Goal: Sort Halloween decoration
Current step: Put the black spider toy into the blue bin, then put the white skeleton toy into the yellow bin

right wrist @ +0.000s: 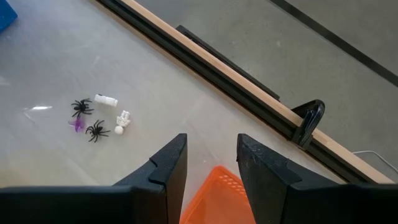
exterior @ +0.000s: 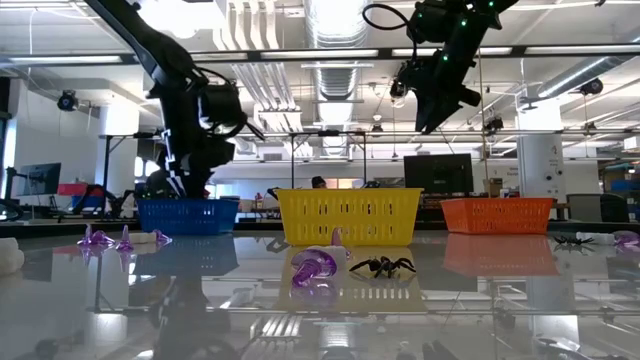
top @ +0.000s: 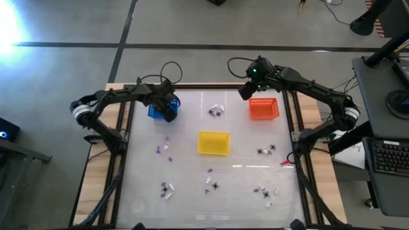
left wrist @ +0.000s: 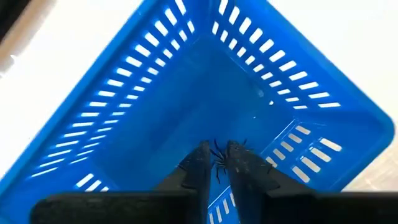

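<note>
My left gripper [left wrist: 219, 163] reaches down into the blue mesh basket [left wrist: 155, 93], at the table's far left [top: 153, 110], and has let go of a small black spider trinket [left wrist: 220, 155]. My right gripper [right wrist: 211, 155] hangs open and empty above the orange basket [top: 263, 108] at the far right. Other pieces of the Halloween decoration lie loose on the table: black spiders, a purple piece and white pieces [right wrist: 96, 118] between the two baskets, and more clusters [top: 265, 150] [top: 167, 188] nearer the front. The black spider's body [left wrist: 220, 157] shows below the gap between my left gripper's two parting fingertips [left wrist: 199, 160], with the legs sticking out past them. The fingers point steeply down into the blue basket from above. The spider lies on the basket's floor.
A yellow basket [top: 213, 142] stands at the table's middle. In the low view a purple piece [exterior: 315, 270] and a black spider [exterior: 385, 266] lie before it. Dark frame rails [top: 121, 147] run along the table's left and right sides.
</note>
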Robot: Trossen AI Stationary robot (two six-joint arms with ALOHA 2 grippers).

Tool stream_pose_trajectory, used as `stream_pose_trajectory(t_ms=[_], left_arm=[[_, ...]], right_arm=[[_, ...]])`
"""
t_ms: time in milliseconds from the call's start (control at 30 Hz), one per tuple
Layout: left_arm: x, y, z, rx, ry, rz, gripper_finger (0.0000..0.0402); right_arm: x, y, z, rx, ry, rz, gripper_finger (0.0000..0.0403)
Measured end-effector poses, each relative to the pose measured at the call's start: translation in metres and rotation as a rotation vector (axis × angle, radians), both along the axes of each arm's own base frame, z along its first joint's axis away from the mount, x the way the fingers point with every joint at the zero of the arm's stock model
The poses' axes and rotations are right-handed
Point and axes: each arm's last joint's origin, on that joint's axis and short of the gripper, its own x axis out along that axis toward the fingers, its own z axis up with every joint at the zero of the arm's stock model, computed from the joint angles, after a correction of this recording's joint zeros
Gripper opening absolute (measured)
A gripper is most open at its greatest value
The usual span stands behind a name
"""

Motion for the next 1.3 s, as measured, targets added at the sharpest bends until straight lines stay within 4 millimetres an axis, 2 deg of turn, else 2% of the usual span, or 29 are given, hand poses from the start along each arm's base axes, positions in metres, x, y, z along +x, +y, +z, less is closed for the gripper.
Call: stream_pose_trajectory(t_ms=[133, 233, 533, 700, 1067, 1300], left_arm=[[-0.002, -0.001, 0.005, 0.015, -0.003, 0.005, 0.0070], [-0.005, -0.005, 0.016, 0.006, -0.017, 0.003, 0.0081], [-0.016, -0.028, 0.085, 0.012, -0.115, -0.041, 0.0084], [-0.025, -0.044, 0.109, 0.038, -0.176, -0.037, 0.0084], [-0.042, -0.078, 0.128, 0.024, -0.241, -0.093, 0.0084], [-0.048, -0.096, 0.136, 0.034, -0.257, -0.186, 0.0085]], right_arm=[[0.000, 0.000, 0.000, 0.000, 0.000, 0.000, 0.0132], [0.000, 0.001, 0.000, 0.009, 0.003, 0.005, 0.0132], [-0.001, 0.009, -0.004, 0.186, -0.048, 0.062, 0.0132], [-0.003, 0.015, -0.007, 0.234, -0.009, 0.073, 0.0132], [0.016, 0.054, -0.009, 0.414, -0.039, 0.202, 0.0132], [0.027, 0.080, -0.010, 0.517, -0.061, 0.095, 0.0132]])
